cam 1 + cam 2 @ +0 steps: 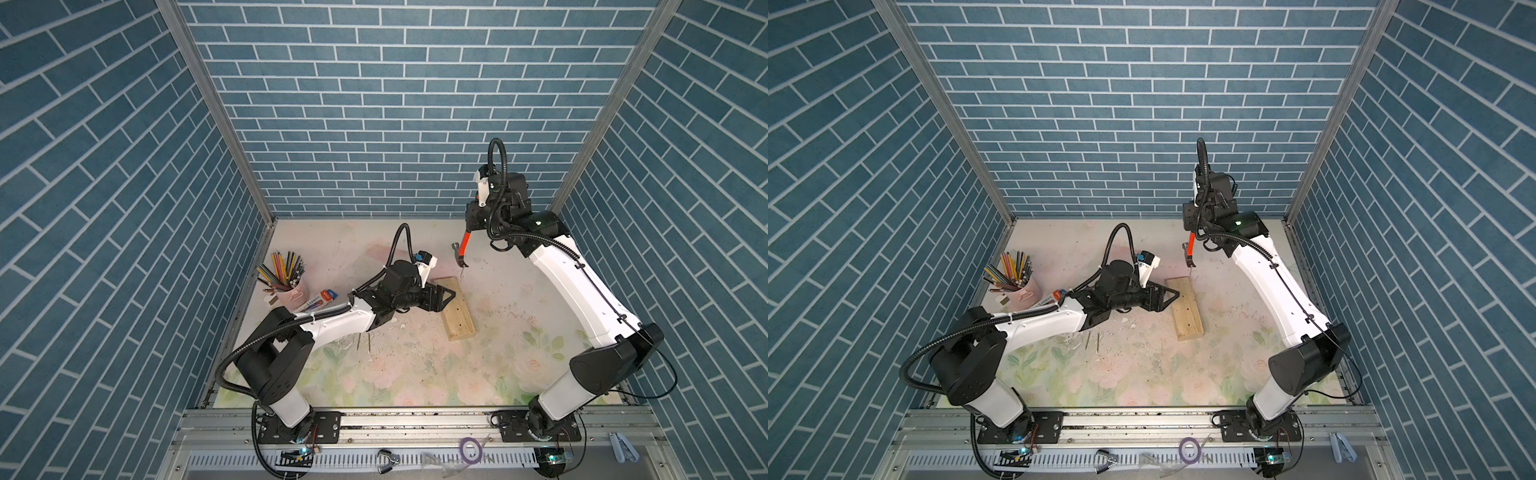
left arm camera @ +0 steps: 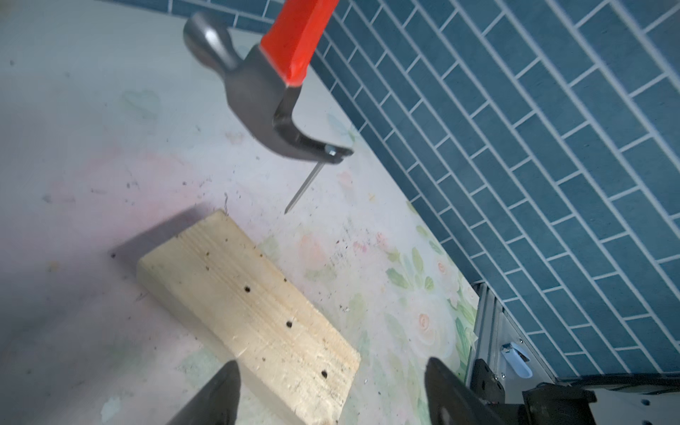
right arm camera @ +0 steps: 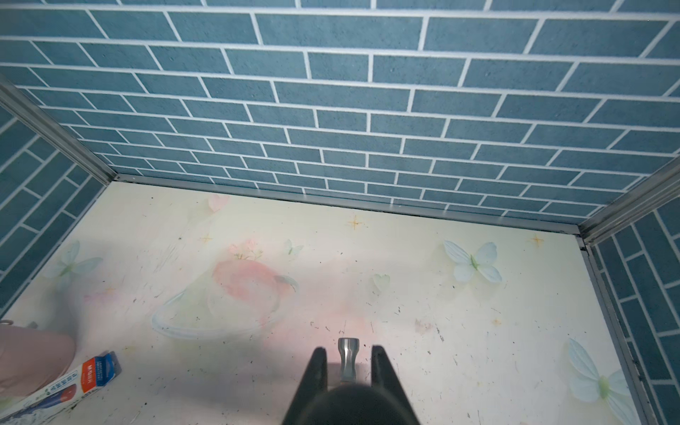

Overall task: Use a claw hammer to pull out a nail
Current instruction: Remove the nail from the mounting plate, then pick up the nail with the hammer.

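1. Nearest the base, the left gripper (image 2: 332,362) is seen with its fingers (image 2: 220,386) spread wide and nothing between them. It is held well above the long side of the block (image 2: 250,294) that faces the left arm. No finger touches the wood.
2. The block is laid flat on the table (image 1: 519,316), its long axis running away from the base and leaning a little toward the left arm's side. Only empty holes (image 2: 247,289) are seen in its top face; no nail stands in it.
3. Just beyond the block's far end, the nail (image 2: 305,187) is hung point down and slightly tilted, with its head lodged in the fork of the claw (image 2: 312,143). Its tip is clear of both wood and table, so the pull itself is judged done.
4. Above the nail, the hammer (image 2: 257,88) is carried head down, and its handle (image 2: 294,33) rises steeply to the right gripper.
5. Farthest, the right gripper (image 3: 348,351) is clamped on the upper handle, with its fingers drawn close around it.
6. The nail thus lies ahead of the left fingers, past the block's far end. If it is to be taken from the claw, the left gripper is judged the nearer and the only free one. The near-upright shank would have to be closed on from the sides.
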Robot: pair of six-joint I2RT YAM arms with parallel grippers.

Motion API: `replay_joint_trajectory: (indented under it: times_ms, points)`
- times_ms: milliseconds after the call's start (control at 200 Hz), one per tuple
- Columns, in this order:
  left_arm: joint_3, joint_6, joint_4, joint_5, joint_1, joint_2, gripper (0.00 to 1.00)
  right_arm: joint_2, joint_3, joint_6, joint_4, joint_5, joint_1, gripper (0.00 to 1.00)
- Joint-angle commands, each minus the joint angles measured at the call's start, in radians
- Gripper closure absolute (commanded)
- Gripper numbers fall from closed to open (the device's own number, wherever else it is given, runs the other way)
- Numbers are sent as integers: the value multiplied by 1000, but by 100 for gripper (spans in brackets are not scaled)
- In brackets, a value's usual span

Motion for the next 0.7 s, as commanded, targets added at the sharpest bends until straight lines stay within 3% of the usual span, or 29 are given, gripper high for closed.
replay_joint_trajectory:
  times_ms: [0, 130, 695]
  points:
    - [-10, 87, 138, 12, 2, -19, 15, -32, 57, 23, 23, -66, -2, 100]
    - [38, 149, 96, 50, 4, 2, 15, -28, 97, 43, -24, -122, -3, 100]
    - [79, 176, 133, 78, 18, 87, 18, -63, 145, 72, -85, -245, -2, 100]
